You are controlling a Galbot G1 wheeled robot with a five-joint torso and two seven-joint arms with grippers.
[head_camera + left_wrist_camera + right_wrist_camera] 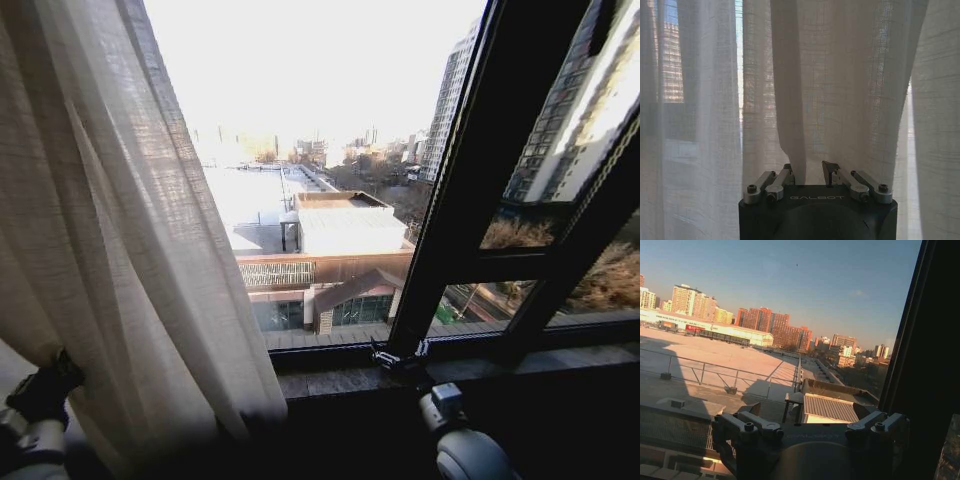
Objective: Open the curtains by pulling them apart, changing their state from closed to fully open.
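Left gripper sits low at the robot's left, its two fingers a little apart and opening at a fold of the sheer white curtain; the cloth rises straight up from between them and hangs in long pleats on every side of it. Seen from the head, that gripper is pressed into the bunched panel, which is gathered above it and to its right.

Right gripper rests low by the window sill, beside the black window frame, with nothing between its fingers, which stand apart.

By my reading the task is well along: the glass ahead is bare and the city shows through. Whether the left panel needs drawing further aside, and where the second panel hangs, I cannot tell.

No containers are present.
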